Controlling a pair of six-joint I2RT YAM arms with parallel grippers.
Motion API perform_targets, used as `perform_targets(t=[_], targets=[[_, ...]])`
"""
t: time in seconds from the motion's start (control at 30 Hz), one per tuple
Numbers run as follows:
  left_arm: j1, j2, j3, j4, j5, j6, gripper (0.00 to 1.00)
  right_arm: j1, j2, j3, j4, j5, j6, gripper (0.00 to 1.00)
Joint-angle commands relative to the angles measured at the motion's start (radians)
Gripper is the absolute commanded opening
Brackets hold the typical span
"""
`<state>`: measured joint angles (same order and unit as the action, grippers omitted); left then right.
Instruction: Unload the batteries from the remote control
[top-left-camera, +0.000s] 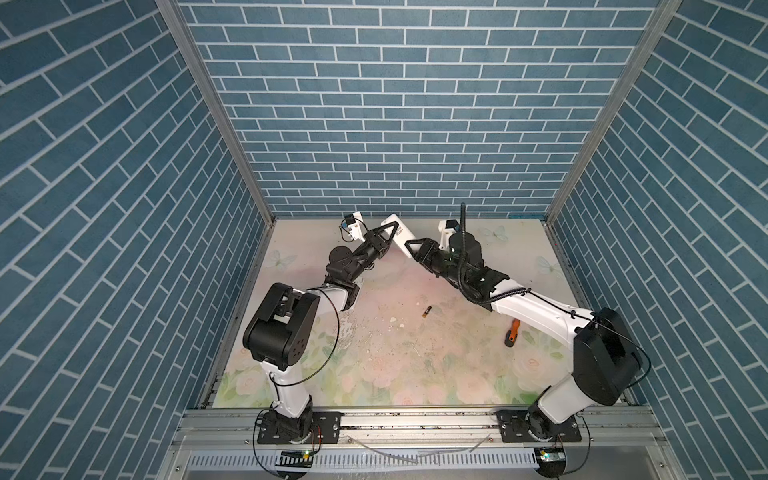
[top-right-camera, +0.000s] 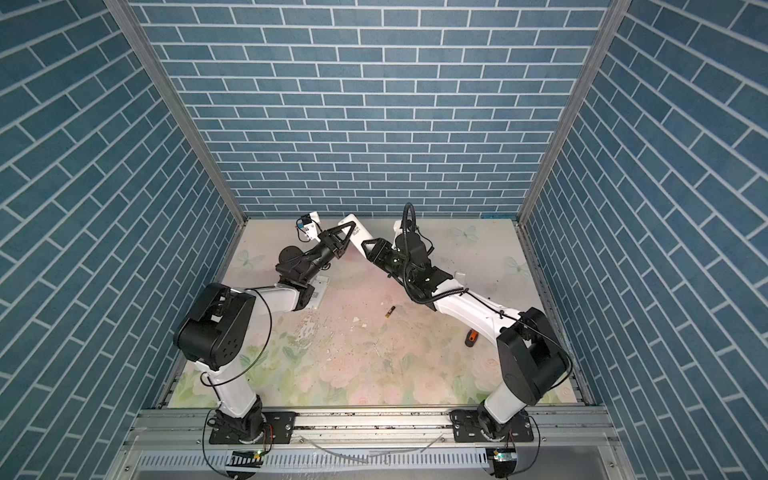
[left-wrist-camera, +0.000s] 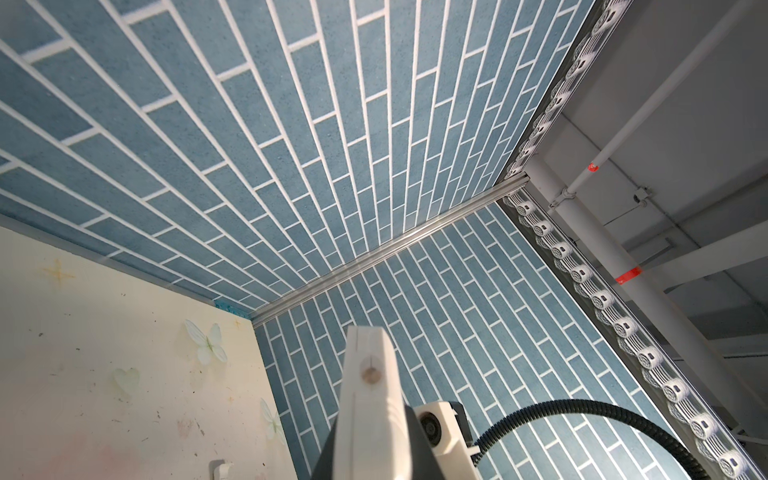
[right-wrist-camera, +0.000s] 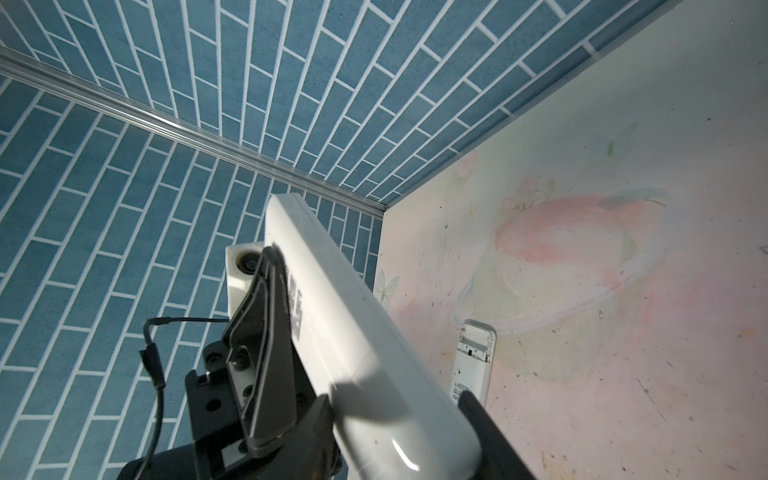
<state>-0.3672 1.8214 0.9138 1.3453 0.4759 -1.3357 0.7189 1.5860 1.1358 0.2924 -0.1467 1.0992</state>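
The white remote control (top-left-camera: 400, 232) (top-right-camera: 356, 231) hangs in the air at the back middle, held at both ends. My left gripper (top-left-camera: 384, 239) (left-wrist-camera: 370, 461) is shut on its upper part, my right gripper (top-left-camera: 415, 246) (right-wrist-camera: 399, 415) on its rounded lower end, with a black finger pressed against each side. The remote (right-wrist-camera: 332, 299) shows only its closed white faces, so any batteries inside it are hidden. One black battery with a gold end (top-left-camera: 427, 311) (top-right-camera: 390, 311) lies on the floral table in front of the arms.
An orange-handled screwdriver (top-left-camera: 512, 332) (top-right-camera: 471, 337) lies under the right arm. A flat white cover plate (top-right-camera: 320, 291) (right-wrist-camera: 473, 357) rests on the table by the left arm. Blue brick walls close in the back and both sides. White crumbs (top-left-camera: 392, 319) dot the table's middle.
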Motion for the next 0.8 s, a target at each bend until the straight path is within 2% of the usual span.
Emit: perform_targets(t=[0.0,0.17,0.37,0.6,0.77], targets=[[-0.006,-0.023,-0.003,0.058,0.015,0.009,0.0,-0.003,0.013,0.059,0.025,0.007,-0.01,0.45],[-0.004,-0.023,0.003,0.06,0.015,0.008,0.0,-0.002,0.014,0.056,0.025,0.004,-0.007,0.38],[-0.005,-0.019,0.021,0.06,0.015,0.001,0.0,-0.003,0.01,0.05,0.027,0.003,-0.009,0.34],[-0.006,-0.012,0.049,0.06,0.012,-0.027,0.0,-0.002,0.013,0.045,0.048,-0.013,-0.009,0.34],[-0.001,-0.016,0.065,0.061,0.012,-0.04,0.0,-0.003,0.007,0.035,0.054,-0.014,-0.009,0.41]])
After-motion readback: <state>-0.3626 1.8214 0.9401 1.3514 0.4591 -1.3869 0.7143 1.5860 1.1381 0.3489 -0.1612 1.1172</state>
